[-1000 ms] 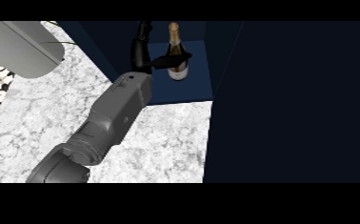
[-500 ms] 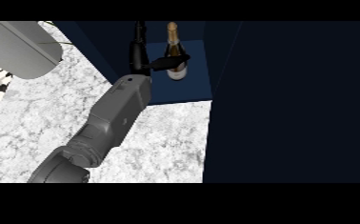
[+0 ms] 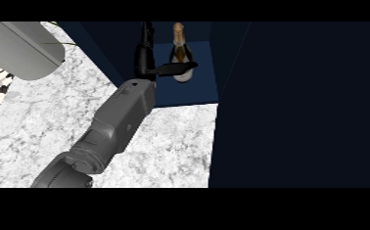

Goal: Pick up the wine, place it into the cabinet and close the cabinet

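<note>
Much of the head view is dark: the right side is filled by a dark navy cabinet door (image 3: 289, 102) seen broad, and the top of the navy blue cabinet interior (image 3: 195, 89) is cut off by the frame. One dark glass wine bottle with a gold foil neck (image 3: 179, 53) stands inside that cabinet on its blue floor, its lower body partly covered by the thumb of the one hand in view. This hand, black, at the end of a grey forearm (image 3: 119, 121), is the left hand (image 3: 147, 60) — its fingers stretch straight up along the bottle's left side, apart from the glass, while the thumb (image 3: 177, 68) reaches sideways across the bottle's base; whether it touches is hard to tell. The hand looks released, not clasping the bottle. The right hand does not show. At upper left, one pale grey rounded object (image 3: 29, 50) sits on the white marbled counter (image 3: 166, 150), cut off by the edge.
</note>
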You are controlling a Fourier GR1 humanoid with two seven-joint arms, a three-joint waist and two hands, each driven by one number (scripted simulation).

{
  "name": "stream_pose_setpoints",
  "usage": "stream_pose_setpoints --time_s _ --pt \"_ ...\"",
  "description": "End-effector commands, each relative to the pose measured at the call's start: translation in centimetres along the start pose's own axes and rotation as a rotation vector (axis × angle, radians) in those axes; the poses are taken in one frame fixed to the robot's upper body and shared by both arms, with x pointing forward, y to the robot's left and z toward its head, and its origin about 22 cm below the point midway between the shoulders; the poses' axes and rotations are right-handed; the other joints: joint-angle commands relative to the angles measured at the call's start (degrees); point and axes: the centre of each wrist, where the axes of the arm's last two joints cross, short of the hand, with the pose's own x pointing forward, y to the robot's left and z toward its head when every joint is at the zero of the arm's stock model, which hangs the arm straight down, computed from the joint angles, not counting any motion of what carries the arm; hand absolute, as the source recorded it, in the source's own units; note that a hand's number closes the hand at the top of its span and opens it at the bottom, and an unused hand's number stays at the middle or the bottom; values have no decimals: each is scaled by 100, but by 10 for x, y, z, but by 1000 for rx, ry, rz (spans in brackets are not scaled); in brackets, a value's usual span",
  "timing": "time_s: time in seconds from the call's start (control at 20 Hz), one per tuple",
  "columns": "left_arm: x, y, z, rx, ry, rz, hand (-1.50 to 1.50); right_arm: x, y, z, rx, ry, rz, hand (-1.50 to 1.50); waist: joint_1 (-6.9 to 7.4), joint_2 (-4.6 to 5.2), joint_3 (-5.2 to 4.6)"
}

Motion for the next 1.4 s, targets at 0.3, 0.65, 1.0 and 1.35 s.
stream_pose_setpoints --time_s 0.3,0.65,1.0,1.35 --pt "-7 5 6 -21 20 45 -150 14 10 0 10 -16 -26 -150 77 -29 -11" --pt "-9 7 8 -4 15 137 -150 10 -2 3 12 -11 -37 -150 -11 -50 -2" --pt "-17 10 17 -29 31 183 -150 5 0 -9 14 -11 -38 -150 75 -112 -1" --pt "-26 11 40 -75 60 204 -150 7 6 -13 -26 0 -31 -150 265 -182 0"
